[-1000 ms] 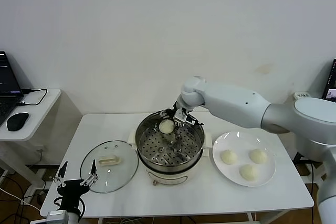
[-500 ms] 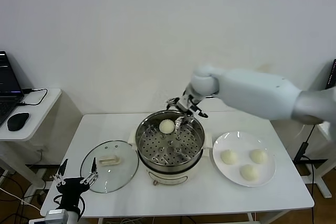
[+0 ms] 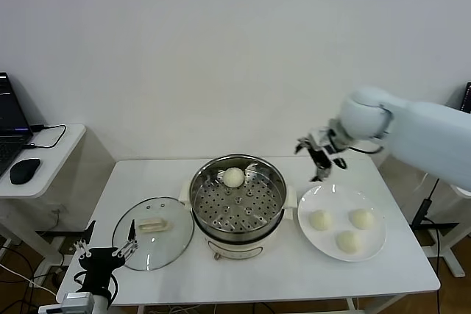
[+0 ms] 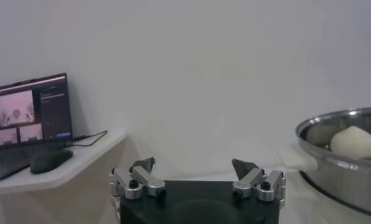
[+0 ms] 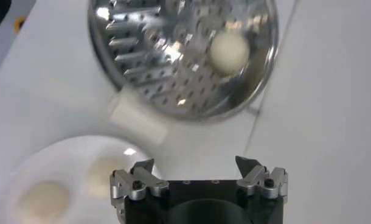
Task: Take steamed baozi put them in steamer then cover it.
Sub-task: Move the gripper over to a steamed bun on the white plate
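While the right gripper (image 3: 321, 158) hangs in the air above the gap between pot and plate, its black fingers (image 5: 142, 168) are spread wide and hold nothing. It sits at the end of a thick white arm (image 3: 412, 130) reaching in from the right side of the room.

One creamy white round steamed bun (image 3: 233, 177) lies inside the round shiny stainless-steel steamer (image 3: 238, 201), on the perforated metal tray (image 3: 239, 209), close to the back wall of the pot and a little left of centre. From the right wrist camera that same bun (image 5: 228, 51) shows pale against the holes of the tray. The steamer stands on a cream-white base in the middle of the white table (image 3: 147, 174).

Three more creamy white buns (image 3: 320, 219) rest on a flat round white plate (image 3: 310, 200) just to the right of the steamer, grouped near the plate's middle and not touching one another.

On the other side of the steamer, the round clear glass lid with its metal rim (image 3: 152, 233) lies flat on the table, its cream-white rectangular handle (image 3: 153, 223) facing up. Its edge comes right beside the steamer's base.

Raised above the front left corner of the table, the left gripper (image 3: 107, 255) waits with its fingers (image 4: 142, 165) wide apart and empty, near the lid's front edge but not touching it.

Off to the left, a small white side desk (image 3: 40, 159) carries a black computer mouse (image 3: 24, 170) and an open laptop (image 3: 9, 123).
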You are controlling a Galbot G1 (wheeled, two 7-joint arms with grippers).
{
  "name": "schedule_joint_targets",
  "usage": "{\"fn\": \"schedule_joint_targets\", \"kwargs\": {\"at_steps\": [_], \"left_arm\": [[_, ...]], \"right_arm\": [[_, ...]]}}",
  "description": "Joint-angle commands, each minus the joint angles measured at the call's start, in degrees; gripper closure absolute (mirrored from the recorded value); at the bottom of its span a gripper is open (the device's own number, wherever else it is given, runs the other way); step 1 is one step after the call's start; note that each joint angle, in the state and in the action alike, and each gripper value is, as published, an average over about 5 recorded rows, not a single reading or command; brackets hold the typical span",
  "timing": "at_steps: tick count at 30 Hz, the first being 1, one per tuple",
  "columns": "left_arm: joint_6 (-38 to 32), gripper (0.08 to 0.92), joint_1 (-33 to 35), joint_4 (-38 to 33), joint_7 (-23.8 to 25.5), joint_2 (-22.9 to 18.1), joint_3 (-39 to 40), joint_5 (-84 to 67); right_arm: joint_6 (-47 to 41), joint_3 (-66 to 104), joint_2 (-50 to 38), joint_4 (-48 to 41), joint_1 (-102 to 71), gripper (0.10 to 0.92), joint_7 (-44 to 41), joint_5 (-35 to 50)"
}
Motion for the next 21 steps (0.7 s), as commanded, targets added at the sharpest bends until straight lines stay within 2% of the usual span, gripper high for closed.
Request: {"fn": "schedule_joint_targets", "kwargs": {"at_steps": [1, 13, 21], "left_arm": [[0.09, 0.177, -0.22, 0.68, 0.01, 0.24, 0.05, -0.01], [0.05, 0.177, 0.00, 1.66, 0.05, -0.24, -0.73, -0.10], [0.04, 0.177, 0.59, 1.69, 0.09, -0.53, -1.57, -0.05]], "right_arm": [[-3.94, 5.49, -12.22, 3.38, -10.33, 0.203, -2.15, -3.95], [-0.01, 22.89, -7.97, -4.37, -33.55, 0.203, -4.54, -13.43], [1.75, 27.61, -1.73, -11.04, -39.16, 0.203, -3.45, -16.12]]}}
